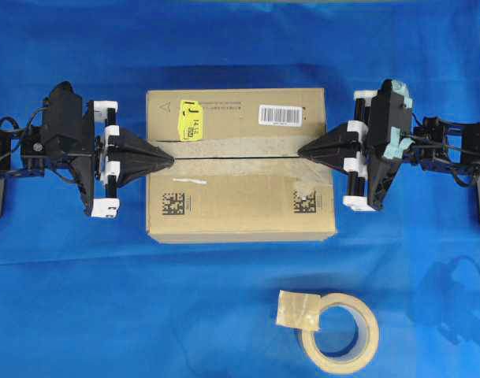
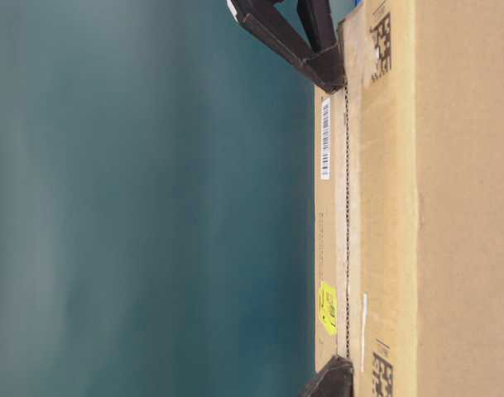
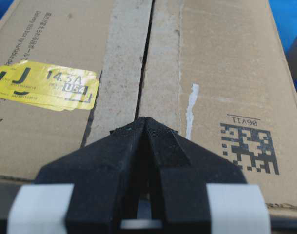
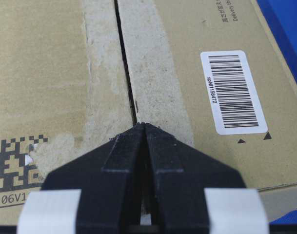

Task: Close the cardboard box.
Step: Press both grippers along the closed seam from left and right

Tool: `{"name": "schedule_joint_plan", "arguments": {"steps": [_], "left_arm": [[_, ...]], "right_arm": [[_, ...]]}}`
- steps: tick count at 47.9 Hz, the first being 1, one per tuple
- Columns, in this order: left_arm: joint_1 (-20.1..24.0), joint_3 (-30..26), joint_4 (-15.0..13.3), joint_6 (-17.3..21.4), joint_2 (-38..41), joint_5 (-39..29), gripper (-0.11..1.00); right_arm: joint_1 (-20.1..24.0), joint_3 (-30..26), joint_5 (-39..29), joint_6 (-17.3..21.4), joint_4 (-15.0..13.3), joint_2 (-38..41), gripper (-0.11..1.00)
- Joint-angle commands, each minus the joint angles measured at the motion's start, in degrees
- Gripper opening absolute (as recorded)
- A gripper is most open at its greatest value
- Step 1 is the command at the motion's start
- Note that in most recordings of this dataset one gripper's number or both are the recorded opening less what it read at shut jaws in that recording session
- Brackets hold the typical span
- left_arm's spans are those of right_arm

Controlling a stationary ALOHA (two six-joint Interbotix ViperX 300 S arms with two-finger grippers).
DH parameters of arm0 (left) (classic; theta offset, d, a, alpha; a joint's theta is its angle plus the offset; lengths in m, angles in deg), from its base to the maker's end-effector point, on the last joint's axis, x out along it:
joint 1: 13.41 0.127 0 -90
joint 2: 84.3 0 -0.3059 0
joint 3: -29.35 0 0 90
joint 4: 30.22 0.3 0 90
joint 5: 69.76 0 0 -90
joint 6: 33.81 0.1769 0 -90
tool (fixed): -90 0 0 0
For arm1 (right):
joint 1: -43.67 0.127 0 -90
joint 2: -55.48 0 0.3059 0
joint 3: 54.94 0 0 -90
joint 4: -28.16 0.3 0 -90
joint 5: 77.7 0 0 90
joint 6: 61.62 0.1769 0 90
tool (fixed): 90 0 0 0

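You see a brown box (image 1: 240, 206) on a bright blue cloth (image 1: 106, 315). Its top carries a yellow sticker (image 1: 191, 120) with black lettering, a white barcode label (image 1: 280, 115) with black bars, two black square code marks (image 1: 175, 205), a thin white streak (image 3: 189, 109), and pale grey-beige tape residue (image 1: 247, 146) along the dark centre seam. Both grippers, left (image 1: 169, 160) and right (image 1: 303, 150), are black with white patches. The tape roll (image 1: 340, 333) is beige.
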Motion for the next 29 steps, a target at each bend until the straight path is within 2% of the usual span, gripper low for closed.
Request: {"name": "schedule_joint_plan", "arguments": {"steps": [1, 29], "left_arm": [[0.4, -0.4, -0.2, 0.1, 0.4, 1.0, 0.00], [0.6, -0.6, -0.3, 0.1, 0.5, 1.3, 0.00]], "right_arm": [[-0.2, -0.6, 0.2, 0.1, 0.1, -1.1, 0.00], [-0.1, -0.6, 0.0, 0.1, 0.1, -1.1, 0.00]]}}
